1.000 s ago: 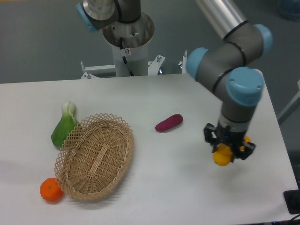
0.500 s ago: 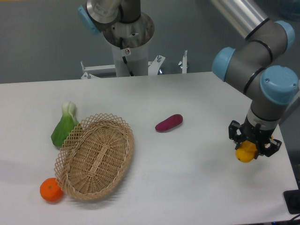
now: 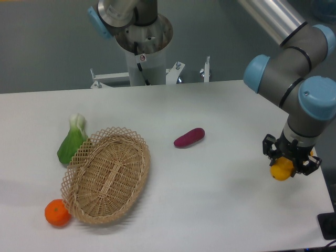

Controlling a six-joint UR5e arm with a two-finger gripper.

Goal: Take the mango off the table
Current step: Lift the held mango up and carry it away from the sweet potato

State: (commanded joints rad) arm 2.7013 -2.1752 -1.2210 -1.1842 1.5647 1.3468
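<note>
The yellow-orange mango (image 3: 281, 169) sits between the black fingers of my gripper (image 3: 287, 164), which is shut on it at the right side of the white table (image 3: 210, 210). The fruit appears held well above the tabletop near the right edge. The arm's grey and blue wrist rises above it and hides the mango's upper part.
A dark purple oblong vegetable (image 3: 189, 137) lies mid-table. A woven basket (image 3: 106, 175) leans at the left, with a green leafy vegetable (image 3: 72, 140) behind it and a round orange tangerine (image 3: 56, 213) at its lower left. The robot base (image 3: 143, 42) stands behind the table.
My gripper has carried the mango to the right, from the middle-right of the table toward its right edge. Everything else stayed put.
</note>
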